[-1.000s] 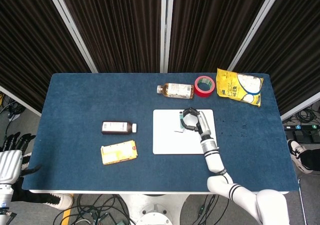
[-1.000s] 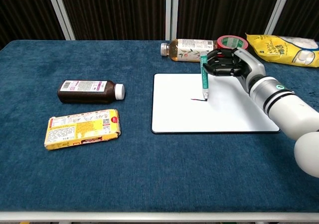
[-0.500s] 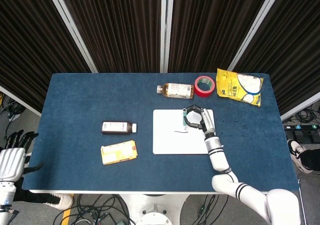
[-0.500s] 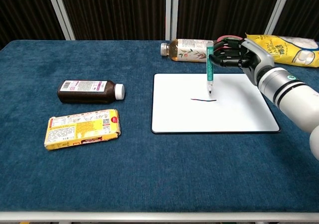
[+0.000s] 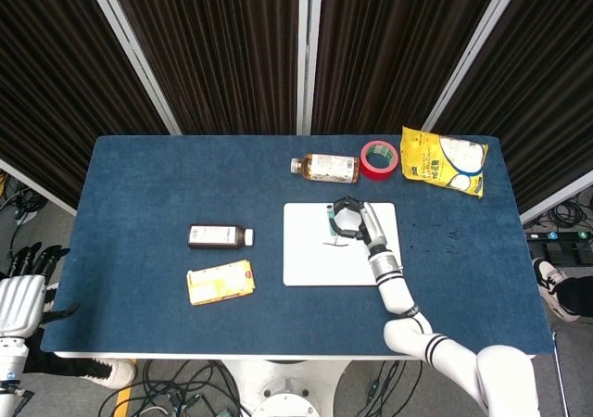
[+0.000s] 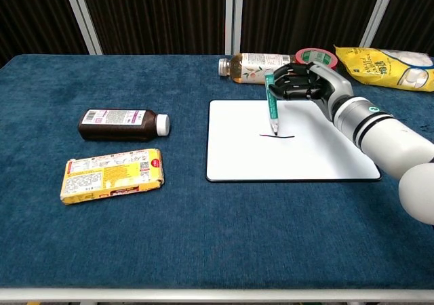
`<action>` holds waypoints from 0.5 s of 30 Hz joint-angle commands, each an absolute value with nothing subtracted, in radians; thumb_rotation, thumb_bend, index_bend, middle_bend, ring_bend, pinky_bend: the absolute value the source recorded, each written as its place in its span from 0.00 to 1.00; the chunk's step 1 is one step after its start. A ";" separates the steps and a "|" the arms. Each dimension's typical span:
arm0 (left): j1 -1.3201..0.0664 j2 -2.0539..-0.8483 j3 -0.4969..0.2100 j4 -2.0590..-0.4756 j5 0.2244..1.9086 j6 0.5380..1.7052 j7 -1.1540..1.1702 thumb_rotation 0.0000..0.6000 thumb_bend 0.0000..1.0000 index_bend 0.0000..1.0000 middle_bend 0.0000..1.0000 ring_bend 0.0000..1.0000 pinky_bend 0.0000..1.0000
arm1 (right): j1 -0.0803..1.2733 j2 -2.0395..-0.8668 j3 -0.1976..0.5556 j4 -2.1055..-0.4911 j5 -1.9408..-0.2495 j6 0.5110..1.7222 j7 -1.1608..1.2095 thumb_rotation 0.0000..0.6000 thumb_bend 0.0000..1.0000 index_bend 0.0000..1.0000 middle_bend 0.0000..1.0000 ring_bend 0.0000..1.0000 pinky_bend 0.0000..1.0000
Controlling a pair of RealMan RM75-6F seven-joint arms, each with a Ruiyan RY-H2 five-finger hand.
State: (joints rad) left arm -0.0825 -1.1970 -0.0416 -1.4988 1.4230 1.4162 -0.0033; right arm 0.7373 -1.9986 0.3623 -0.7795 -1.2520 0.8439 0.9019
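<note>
My right hand point(image 6: 306, 85) point(image 5: 353, 220) grips a green marker point(image 6: 271, 104) upright over the white board point(image 6: 291, 163) point(image 5: 310, 259). The marker's tip sits at or just above a short dark line point(image 6: 277, 137) drawn near the board's middle. My left hand point(image 5: 20, 292) shows only in the head view, at the far left edge beside the table, fingers spread and holding nothing.
A dark brown bottle point(image 6: 122, 124) and a yellow box point(image 6: 112, 175) lie on the left of the blue table point(image 6: 203, 251). Behind the board lie a tea bottle point(image 6: 251, 67), a red tape roll point(image 6: 316, 55) and a yellow snack bag point(image 6: 383, 64).
The right hand swung right, lengthening the short line, then came back left to its middle. The marker now leans slightly. The left hand has barely moved.
</note>
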 commanded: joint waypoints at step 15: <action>-0.075 -1.199 -0.041 -1.501 1.428 1.436 -0.003 1.00 0.07 0.18 0.13 0.02 0.02 | 0.658 -1.857 0.282 -1.040 -1.328 0.918 0.859 1.00 0.60 0.55 0.56 0.28 0.14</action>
